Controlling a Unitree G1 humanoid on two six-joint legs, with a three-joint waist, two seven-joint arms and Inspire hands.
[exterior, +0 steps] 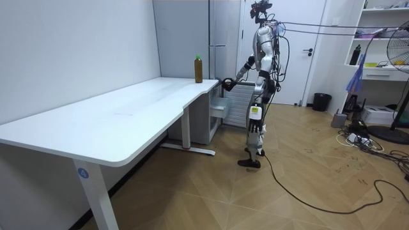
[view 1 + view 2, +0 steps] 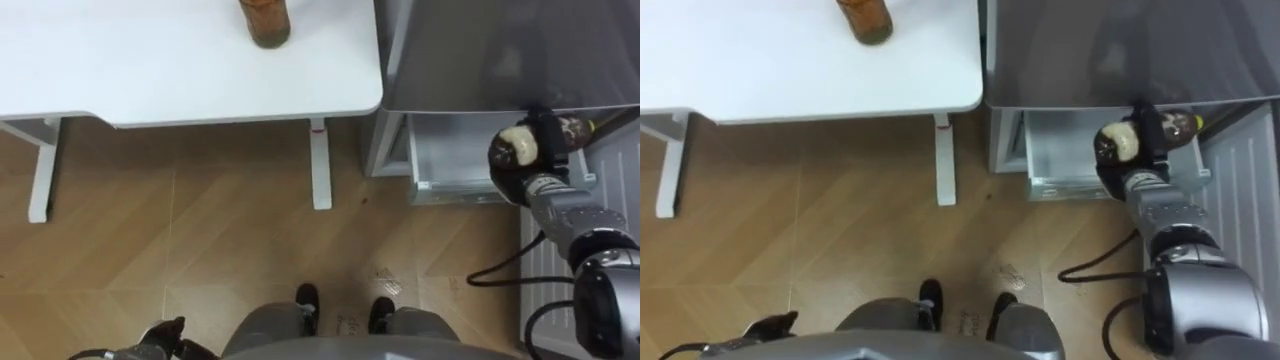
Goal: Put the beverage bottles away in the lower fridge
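Note:
My right hand (image 2: 527, 152) is shut on a brown drink bottle (image 2: 573, 128) lying sideways in its grip, just above the open lower fridge drawer (image 2: 455, 165). The room view has this hand (image 1: 227, 82) reaching out at the grey fridge (image 1: 220, 32), where I stand. A second brown drink bottle (image 2: 265, 22) stands upright on the white table (image 2: 150, 70) near its far right corner, and appears with a green cap in the room view (image 1: 198, 69). My left hand (image 2: 165, 335) hangs low at my left side.
The lower fridge door (image 2: 585, 250) stands open to my right, its ribbed inner face toward me. The table's white leg (image 2: 319, 165) stands close to the fridge's left side. Wood floor (image 2: 200, 240) lies open under and before the table.

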